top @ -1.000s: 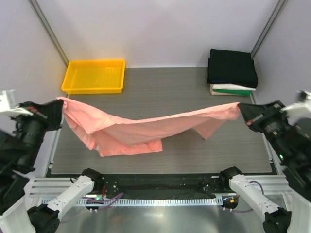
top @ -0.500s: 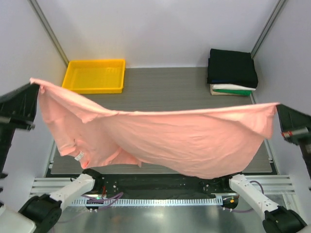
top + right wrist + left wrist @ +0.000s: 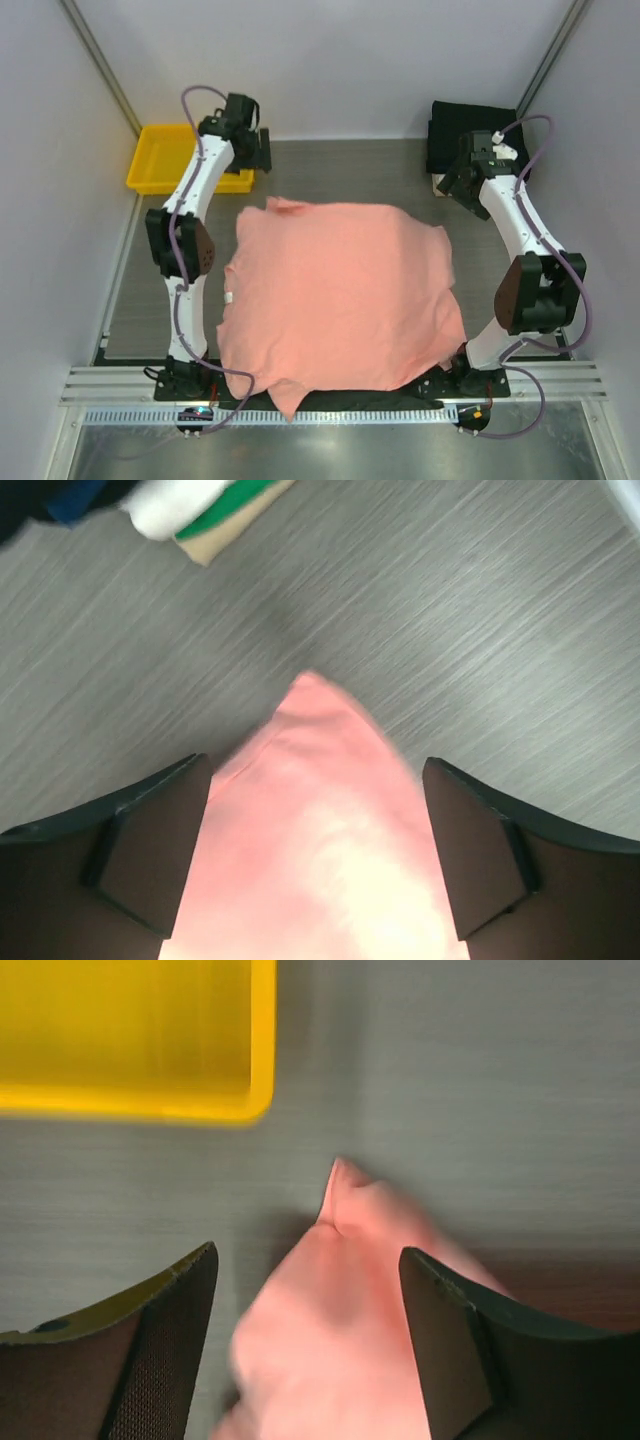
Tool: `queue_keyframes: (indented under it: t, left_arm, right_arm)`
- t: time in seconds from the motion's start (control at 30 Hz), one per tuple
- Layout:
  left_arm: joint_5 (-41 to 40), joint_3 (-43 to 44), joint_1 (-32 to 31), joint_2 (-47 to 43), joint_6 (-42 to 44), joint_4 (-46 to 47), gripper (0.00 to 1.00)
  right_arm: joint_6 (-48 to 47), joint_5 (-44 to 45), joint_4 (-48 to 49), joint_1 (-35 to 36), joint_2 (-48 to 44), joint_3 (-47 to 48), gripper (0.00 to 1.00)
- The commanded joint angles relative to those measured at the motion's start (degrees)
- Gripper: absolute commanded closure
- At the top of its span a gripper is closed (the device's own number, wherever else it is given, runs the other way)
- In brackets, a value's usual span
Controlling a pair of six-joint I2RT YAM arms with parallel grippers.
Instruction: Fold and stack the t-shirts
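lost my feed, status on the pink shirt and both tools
Left tool open, right tool open, each over a far corner. Salmon-pink cotton t-shirt spread flat. Nothing on it.

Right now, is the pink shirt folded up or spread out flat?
Spread out. The pink shirt lies as one wide, slightly wrinkled sheet across the table, its near edge drooping over the front.
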Motion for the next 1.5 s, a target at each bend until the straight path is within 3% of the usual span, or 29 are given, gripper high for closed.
queue_keyframes:
  t: [0.0,0.1,0.2,0.37,0.57,0.63,0.8,1.13,1.33,1.47]
  left_arm:
    - [2.84,-6.59,0.49,-5.07,-1.51,-3.64,0.25]
    - [0.38,-18.91,0.57,-13.15,-2.65,3.5,0.2]
    - [-0.33,-24.47,0.49,-19.03,-3.36,4.49,0.21]
    - [-0.24,-42.98,-0.48,-28.71,-6.51,9.58,0.23]
    - [3.97,-62.07,-2.06,-37.43,-12.57,20.63,0.27]
    - [4.85,-64.56,-2.67,-37.43,-13.72,22.85,0.27]
    - [9.16,-67.03,-5.22,-29.97,-17.59,27.68,0.3]
    - [4.51,-66.68,-6.72,-15.91,-20.49,31.73,0.36]
    - [3.36,-60.63,-4.0,-5.73,-19.97,32.09,0.37]
    - [2.83,-52.02,-0.67,0.61,-18.39,28.76,0.37]
  right_arm:
    - [-0.79,-3.8,6.99,0.29,-6.73,-1.95,0.05]
    - [-1.84,-5.46,9.47,0.37,-10.96,-6.53,0.02]
    - [-2.54,-8.45,10.17,0.72,-13.78,-11.36,0.02]
    - [-2.11,-14.08,11.93,1.34,-19.4,-20.42,0.02]
    - [-1.32,-18.75,13.07,3.45,-18.54,-29.13,0.02]
    - [-1.14,-18.05,13.42,3.71,-17.22,-30.8,0.01]
    - [0.18,-15.15,15.18,3.8,-10.3,-32.13,0.01]
    - [-0.44,-14.88,18.78,7.05,5.89,-27.21,0.0]
    - [-2.19,-15.32,19.84,7.14,15.91,-20.45,0.0]
    - [-3.33,-15.58,18.09,7.05,23.55,-11.93,0.0]
